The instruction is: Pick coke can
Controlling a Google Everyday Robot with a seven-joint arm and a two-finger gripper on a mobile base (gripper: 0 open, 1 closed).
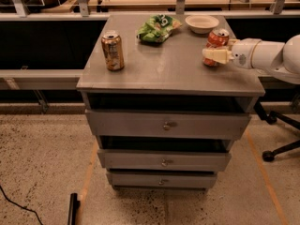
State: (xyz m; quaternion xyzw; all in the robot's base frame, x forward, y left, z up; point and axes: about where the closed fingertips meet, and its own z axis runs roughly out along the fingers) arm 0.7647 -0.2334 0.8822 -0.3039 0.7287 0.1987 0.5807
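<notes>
The coke can (pixel 218 37), red-orange with a silver top, stands upright near the right edge of the grey cabinet top (pixel 178 69). My gripper (pixel 213 54), cream-coloured on a white arm, reaches in from the right at the can's height. Its near side lies across the front of the can's lower half and hides it. The can rests on the cabinet top.
A gold-brown can (pixel 113 50) stands at the left of the top. A green chip bag (pixel 157 28) and a white bowl (pixel 201 23) lie at the back, the bowl just behind the coke can. Three drawers sit below. An office chair base (pixel 277 150) is on the floor at right.
</notes>
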